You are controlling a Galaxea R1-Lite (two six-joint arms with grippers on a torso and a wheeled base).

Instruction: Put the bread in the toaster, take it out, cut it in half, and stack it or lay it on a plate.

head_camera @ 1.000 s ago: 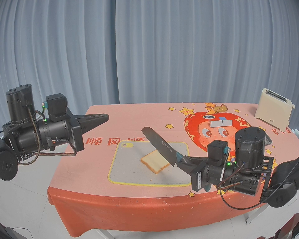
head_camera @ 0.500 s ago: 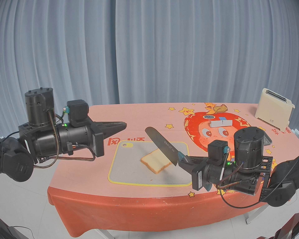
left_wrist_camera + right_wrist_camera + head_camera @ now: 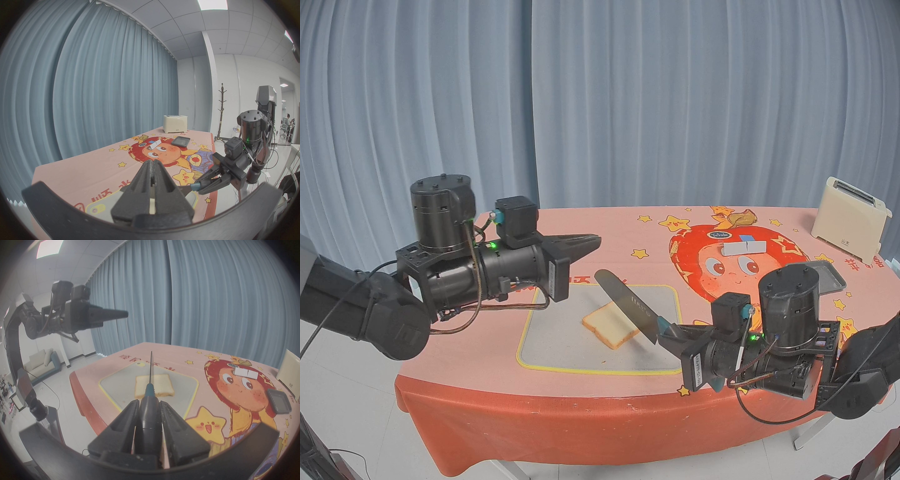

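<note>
A slice of toasted bread (image 3: pixel 610 325) (image 3: pixel 154 385) lies flat on the grey, yellow-rimmed cutting board (image 3: pixel 562 347) (image 3: pixel 117 387). My right gripper (image 3: pixel 670 331) (image 3: pixel 148 407) is shut on the handle of a dark knife (image 3: pixel 626 302) (image 3: pixel 151 368). The blade slants up over the bread's right part, edge downward. My left gripper (image 3: pixel 592 240) (image 3: pixel 152 176) hangs shut and empty above the table, just behind the board's far left corner. The cream toaster (image 3: pixel 850 219) (image 3: pixel 175 123) stands at the far right corner. A dark grey tray (image 3: pixel 830 276) (image 3: pixel 279 401) lies in front of it.
Two small white blocks (image 3: pixel 744 247) rest on the cartoon face printed on the orange tablecloth. The table's front edge runs just below the board. Curtains hang behind the table.
My left arm has swung rightward from off the table's left side to above the board's far corner. My right arm has sunk and drawn back a little with the knife.
</note>
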